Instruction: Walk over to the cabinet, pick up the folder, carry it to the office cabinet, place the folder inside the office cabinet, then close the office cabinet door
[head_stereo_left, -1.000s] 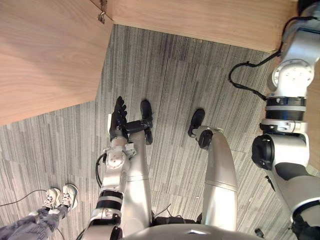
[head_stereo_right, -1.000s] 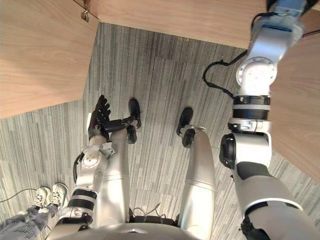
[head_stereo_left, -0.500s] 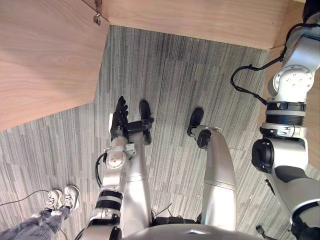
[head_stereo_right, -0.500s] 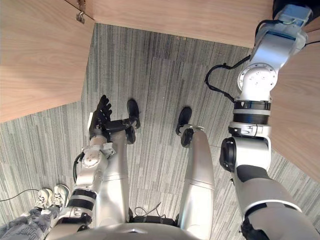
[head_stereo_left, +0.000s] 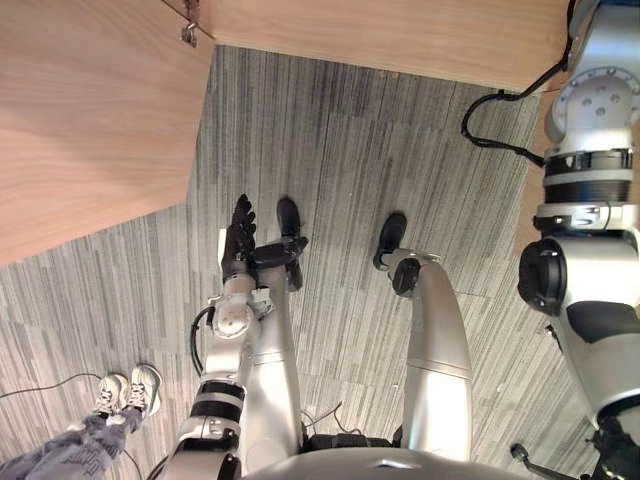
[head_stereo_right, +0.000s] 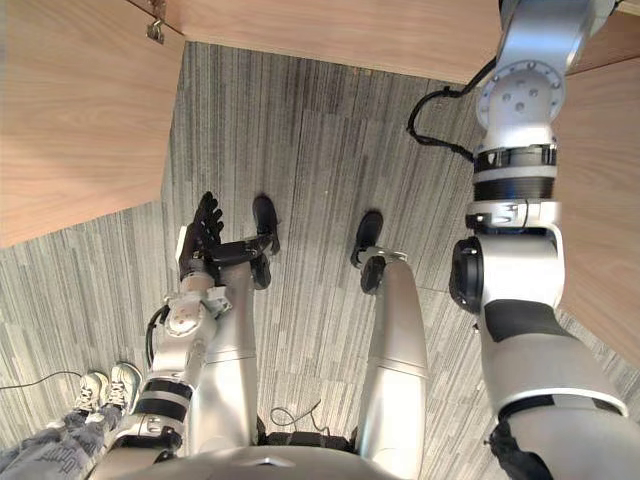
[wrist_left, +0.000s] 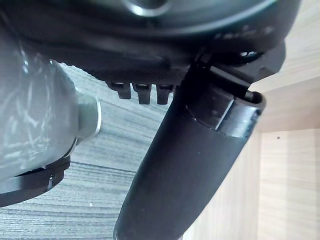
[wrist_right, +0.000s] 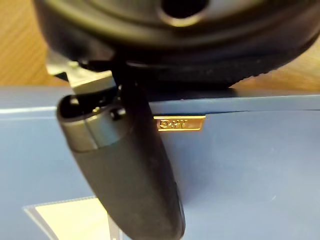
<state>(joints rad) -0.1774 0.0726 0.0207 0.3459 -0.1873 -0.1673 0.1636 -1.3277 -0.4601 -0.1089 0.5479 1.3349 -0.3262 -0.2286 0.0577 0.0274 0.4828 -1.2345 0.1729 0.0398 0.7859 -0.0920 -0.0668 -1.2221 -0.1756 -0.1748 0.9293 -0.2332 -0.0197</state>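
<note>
A blue folder (wrist_right: 240, 170) with a small gold label (wrist_right: 179, 123) and a clear pocket (wrist_right: 65, 220) fills the space past my right hand (wrist_right: 130, 175). The thumb lies pressed flat on the folder's face, and light wood shows behind it. My right arm (head_stereo_left: 590, 100) reaches up and out past the top right of the eye views. My left hand (head_stereo_left: 238, 235) hangs low by my side over the carpet, fingers straight and holding nothing; its thumb (wrist_left: 190, 165) shows beside pale wood.
A light wood cabinet door (head_stereo_left: 90, 130) stands open at the left, with a metal hinge (head_stereo_left: 188, 35) at its top corner. Wood panels run along the top (head_stereo_left: 400, 35) and the right (head_stereo_right: 600, 200). Grey striped carpet (head_stereo_left: 340, 150) lies between. A person's shoes (head_stereo_left: 125, 390) stand at lower left.
My right arm has reached further forward, its elbow now about halfway up the right side. The left hand has stayed put. The person's shoes have shifted slightly.
</note>
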